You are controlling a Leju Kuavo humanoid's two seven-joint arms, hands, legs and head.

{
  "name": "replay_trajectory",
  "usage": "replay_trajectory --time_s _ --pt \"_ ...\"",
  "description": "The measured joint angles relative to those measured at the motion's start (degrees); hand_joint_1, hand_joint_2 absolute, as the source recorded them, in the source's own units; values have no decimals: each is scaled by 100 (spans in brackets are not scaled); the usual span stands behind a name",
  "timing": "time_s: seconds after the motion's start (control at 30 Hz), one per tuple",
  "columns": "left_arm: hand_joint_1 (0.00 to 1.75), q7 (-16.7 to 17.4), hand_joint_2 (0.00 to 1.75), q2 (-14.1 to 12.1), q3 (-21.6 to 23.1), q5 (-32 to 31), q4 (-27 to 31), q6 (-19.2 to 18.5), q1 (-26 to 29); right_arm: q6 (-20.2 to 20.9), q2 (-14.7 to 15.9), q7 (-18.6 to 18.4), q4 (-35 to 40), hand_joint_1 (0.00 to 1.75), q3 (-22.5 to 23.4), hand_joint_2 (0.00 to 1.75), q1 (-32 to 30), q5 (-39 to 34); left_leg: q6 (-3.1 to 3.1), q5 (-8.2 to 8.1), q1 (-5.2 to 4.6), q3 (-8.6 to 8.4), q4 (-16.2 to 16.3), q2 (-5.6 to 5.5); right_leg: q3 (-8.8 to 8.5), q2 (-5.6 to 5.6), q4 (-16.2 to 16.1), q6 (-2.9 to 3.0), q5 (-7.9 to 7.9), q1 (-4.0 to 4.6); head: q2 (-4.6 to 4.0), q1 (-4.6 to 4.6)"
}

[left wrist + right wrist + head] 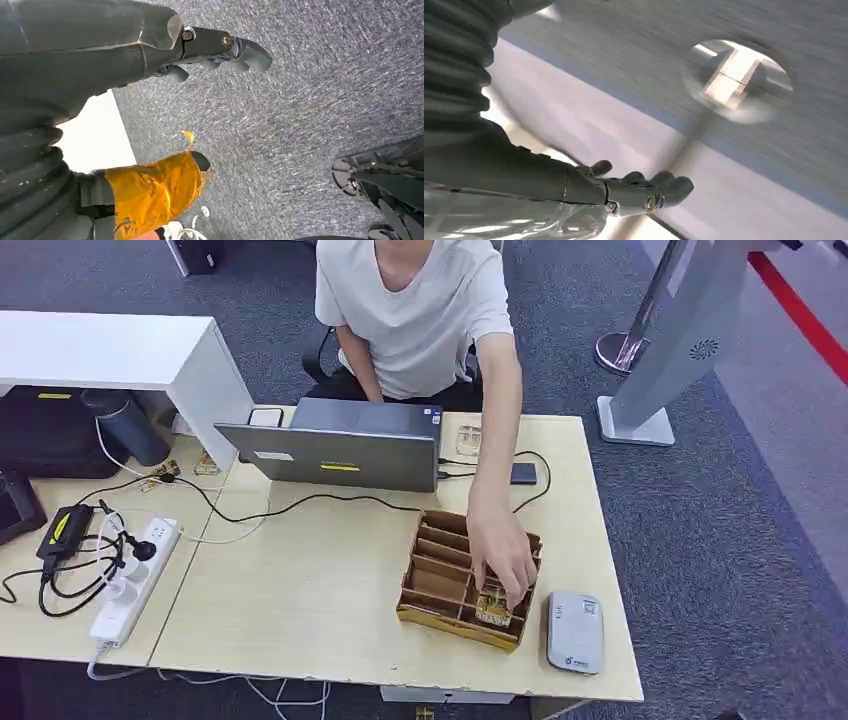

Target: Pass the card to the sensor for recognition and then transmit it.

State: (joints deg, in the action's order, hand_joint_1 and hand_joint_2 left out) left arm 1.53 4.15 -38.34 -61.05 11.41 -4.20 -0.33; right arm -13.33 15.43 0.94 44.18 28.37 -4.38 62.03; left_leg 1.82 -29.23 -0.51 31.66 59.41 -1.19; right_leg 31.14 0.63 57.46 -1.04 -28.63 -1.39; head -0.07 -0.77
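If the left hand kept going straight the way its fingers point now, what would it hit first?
Likely just the grey carpet: the left hand hangs empty, its fingers aimed over bare floor. The dark wheeled base sits off to the side of that line, though depth is hard to judge.

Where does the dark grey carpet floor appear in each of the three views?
Head view: the dark grey carpet floor lies beyond the light wooden table and to its right.
Left wrist view: carpet spreads behind the left hand.
Right wrist view: blurred carpet lies beyond the right hand.
Shared landmark: the carpet itself.
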Motion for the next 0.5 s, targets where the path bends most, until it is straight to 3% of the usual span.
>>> replay_trajectory --time_s 0.23,0.5 --pt "0 -107 175 0 2 -50 0 -42 2 -164 26 699 1312 0 -357 175 144 -234 6 5 -1 -1 1 -12 -6 -8 0 -3 3 -1 0 0" --pt "0 -153 175 9 4 -83 0 -61 -9 -368 243 817 2200 0 -1003 175 399 -606 6 6 0 -2 1 -15 -5 -10 0 -3 2 0 0 -2"
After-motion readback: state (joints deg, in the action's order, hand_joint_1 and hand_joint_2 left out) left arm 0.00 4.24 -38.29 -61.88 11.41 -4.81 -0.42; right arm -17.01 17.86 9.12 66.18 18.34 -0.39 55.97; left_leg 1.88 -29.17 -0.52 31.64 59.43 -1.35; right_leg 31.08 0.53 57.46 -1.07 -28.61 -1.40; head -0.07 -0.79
